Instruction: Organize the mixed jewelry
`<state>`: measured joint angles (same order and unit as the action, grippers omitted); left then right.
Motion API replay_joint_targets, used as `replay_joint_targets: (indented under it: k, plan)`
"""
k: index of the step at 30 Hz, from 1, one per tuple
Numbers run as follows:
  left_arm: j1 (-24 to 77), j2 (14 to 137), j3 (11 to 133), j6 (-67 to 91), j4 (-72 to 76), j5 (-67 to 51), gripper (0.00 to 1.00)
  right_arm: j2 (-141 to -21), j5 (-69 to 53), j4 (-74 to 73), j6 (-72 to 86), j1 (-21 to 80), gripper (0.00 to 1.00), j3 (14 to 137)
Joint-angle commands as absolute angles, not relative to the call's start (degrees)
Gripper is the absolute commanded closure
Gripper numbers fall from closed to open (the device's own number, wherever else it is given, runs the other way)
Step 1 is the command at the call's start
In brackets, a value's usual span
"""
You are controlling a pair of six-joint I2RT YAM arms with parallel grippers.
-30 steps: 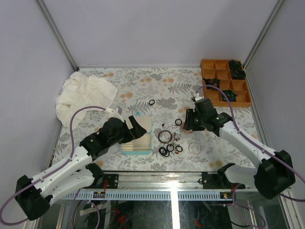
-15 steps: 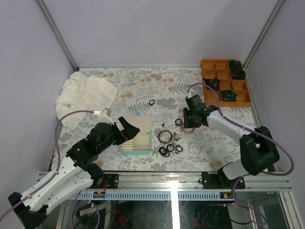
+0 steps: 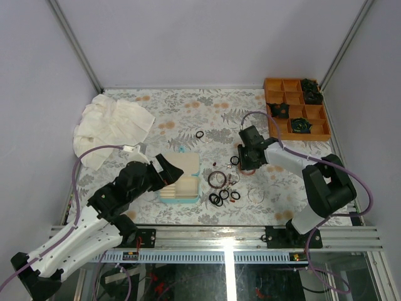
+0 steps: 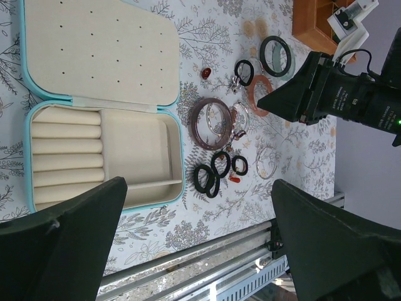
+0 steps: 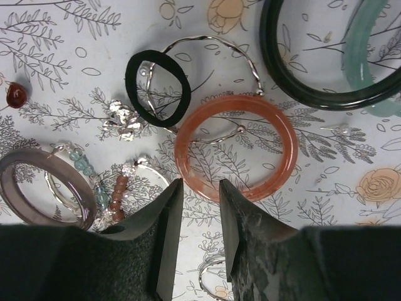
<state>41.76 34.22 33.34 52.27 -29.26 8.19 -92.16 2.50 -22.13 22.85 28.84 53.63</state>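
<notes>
Just ahead of the right jaws, slightly apart: reddish-brown bangle; left jaws wide apart.

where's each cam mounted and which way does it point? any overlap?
Top: high behind the bases, looking down at the table; left arm and right arm show.
Left wrist: on the left arm, looking down at the open case; fingers of the left hand frame the bottom.
Right wrist: close over the orange bangle; fingers of the right hand at bottom.
Shared: both wrist views show that bangle.

One teal case; one orange tray; one white cloth; one reddish-brown bangle; one teal bangle.
</notes>
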Motion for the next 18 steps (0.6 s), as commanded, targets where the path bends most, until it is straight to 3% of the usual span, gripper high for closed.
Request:
replay_joint_targets:
  k: [1, 13, 15, 18]
  plan:
    - [41.9, 34.2, 33.5, 52.5, -28.4, 10.0, 0.0, -93.1, 3.1, -20.1, 22.1, 30.6, 0.63, 55.4]
    - [42.0, 34.3, 33.0, 52.5, -28.2, 10.1, 0.0, -96.5, 5.4, -20.2, 21.6, 31.8, 0.63, 55.8]
    - [41.9, 34.2, 33.0, 52.4, -28.3, 10.2, 0.0, -96.9, 5.7, -20.2, 21.5, 31.8, 0.67, 55.9]
    - [42.0, 34.1, 33.2, 52.3, -28.4, 10.2, 0.0, -97.0, 6.3, -20.6, 21.3, 32.0, 0.82, 55.9]
